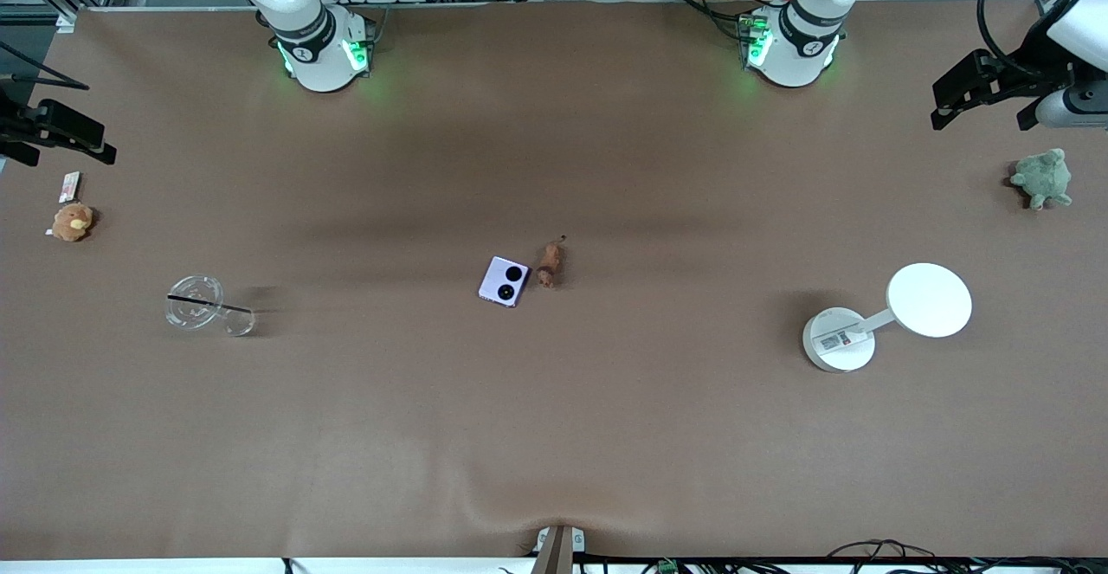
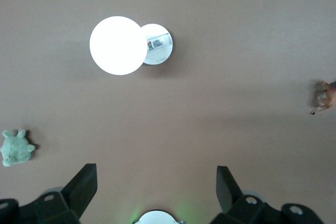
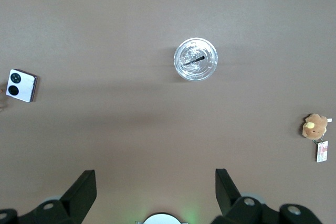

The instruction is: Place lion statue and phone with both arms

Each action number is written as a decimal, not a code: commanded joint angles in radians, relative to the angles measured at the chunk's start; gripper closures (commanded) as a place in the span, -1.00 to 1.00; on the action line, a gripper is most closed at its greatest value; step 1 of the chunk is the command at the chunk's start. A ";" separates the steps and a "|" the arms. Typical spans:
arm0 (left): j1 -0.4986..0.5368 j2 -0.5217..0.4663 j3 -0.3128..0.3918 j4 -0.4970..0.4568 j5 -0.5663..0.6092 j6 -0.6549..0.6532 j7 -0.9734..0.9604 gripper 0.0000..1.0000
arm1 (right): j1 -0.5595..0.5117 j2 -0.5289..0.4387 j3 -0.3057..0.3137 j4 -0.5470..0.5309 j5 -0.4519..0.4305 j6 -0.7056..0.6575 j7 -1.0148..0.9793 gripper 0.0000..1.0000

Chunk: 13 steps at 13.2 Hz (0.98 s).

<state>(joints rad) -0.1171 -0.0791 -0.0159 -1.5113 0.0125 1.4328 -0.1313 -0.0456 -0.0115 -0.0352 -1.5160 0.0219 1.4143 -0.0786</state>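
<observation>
From the front view I see the phone point(image 1: 504, 281) lying flat near the middle of the desk point(image 1: 554, 435), camera circles up, with the lion statue point(image 1: 549, 265) just beside it toward the left arm's end, apart from it by a thin gap and slightly farther from the front camera. Nothing holds either one.

Both arms wait, drawn back high over the ends of the desk. The left gripper point(image 2: 156, 184) hangs over the left arm's end, its fingers point(image 2: 81, 186) spread wide with only bare desk between them. Its wrist view gives me the white round-headed stand point(image 2: 118, 45) from straight above, the label on its base readable as a label only, and the green plush toy point(image 2: 14, 148) near the desk's edge; the lion statue point(image 2: 326, 96) shows there standing on its legs, which the front view does not make clear. The phone is out of that view.

The right gripper point(image 3: 156, 184) hangs over the right arm's end, fingers point(image 3: 80, 188) likewise parted and holding nothing. Its wrist view shows the clear lidded cup point(image 3: 195, 59) with a dark straw, upright as seen from above, the orange-brown plush toy point(image 3: 315, 126) with a tag beside it, and the phone point(image 3: 22, 85) off at the rim of the picture. The front view shows both grippers' fingertips clearly.
</observation>
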 commanded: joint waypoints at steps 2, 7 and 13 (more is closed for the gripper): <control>-0.007 -0.010 0.005 0.011 0.003 -0.028 -0.037 -1.00 | -0.054 -0.005 0.015 -0.029 0.001 -0.012 0.016 -1.00; -0.012 0.001 0.005 0.028 0.012 -0.028 -0.001 -1.00 | -0.043 0.001 0.018 -0.033 0.001 -0.014 0.016 -1.00; -0.016 0.001 -0.013 0.026 0.014 -0.028 -0.013 -1.00 | -0.037 0.018 0.020 -0.018 0.003 -0.012 0.017 -1.00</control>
<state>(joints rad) -0.1238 -0.0790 -0.0236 -1.5003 0.0125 1.4252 -0.1393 -0.0788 0.0020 -0.0226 -1.5441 0.0225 1.4056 -0.0721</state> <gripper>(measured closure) 0.000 0.000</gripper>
